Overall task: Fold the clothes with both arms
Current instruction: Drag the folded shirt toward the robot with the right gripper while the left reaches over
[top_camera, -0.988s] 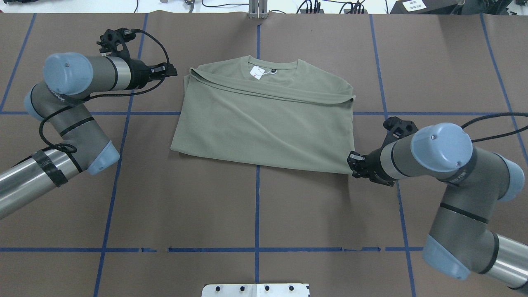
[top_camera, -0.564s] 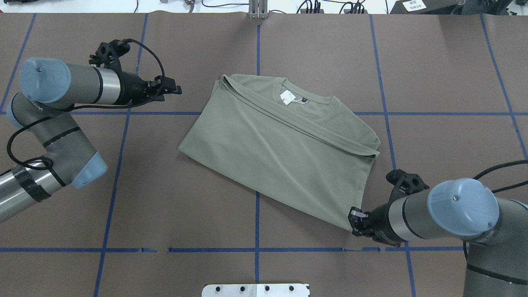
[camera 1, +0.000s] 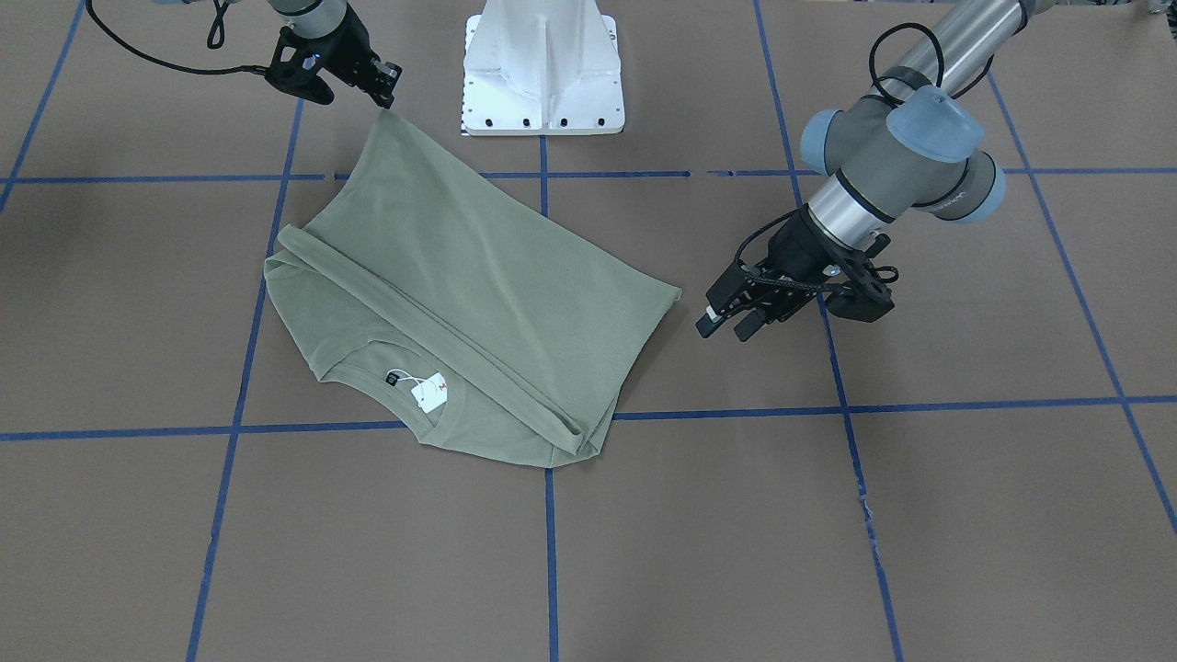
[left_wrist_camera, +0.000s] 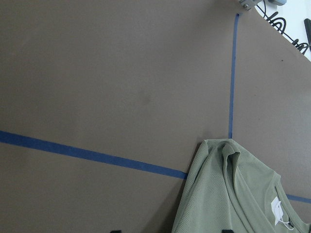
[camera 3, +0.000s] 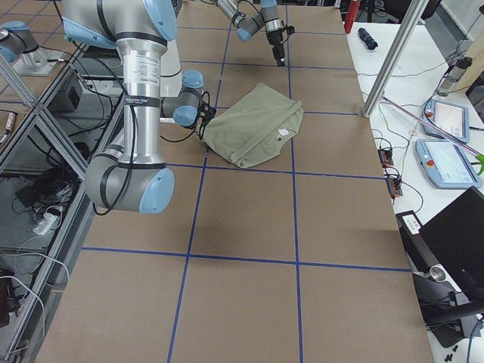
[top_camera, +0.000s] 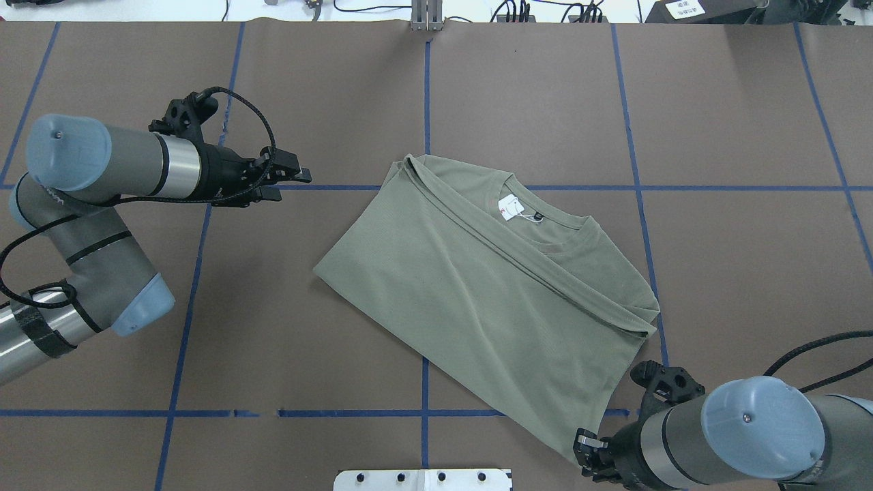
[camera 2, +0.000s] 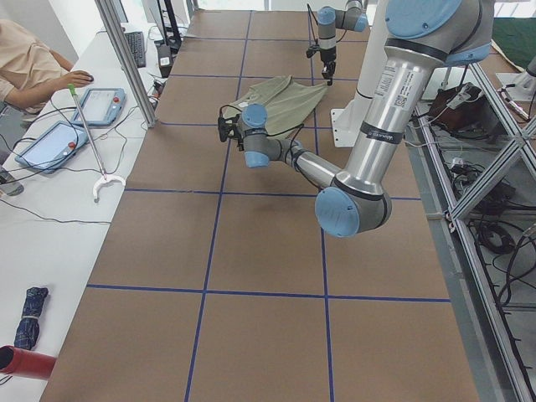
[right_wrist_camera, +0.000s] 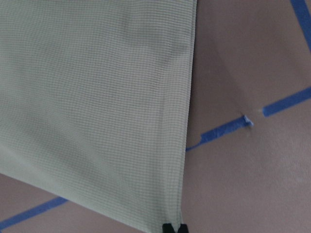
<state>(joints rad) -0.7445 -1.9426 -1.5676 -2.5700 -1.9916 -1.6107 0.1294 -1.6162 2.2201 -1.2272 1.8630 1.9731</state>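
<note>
While the right gripper (top_camera: 588,447) pinches the hem corner of the olive-green shirt (top_camera: 491,286), the garment lies folded flat, skewed diagonally on the brown table (top_camera: 273,341), with the white hang tag (top_camera: 510,206) at the collar. Left gripper (top_camera: 292,183) hovers well apart from the shirt, fingers spread, holding nothing.
</note>
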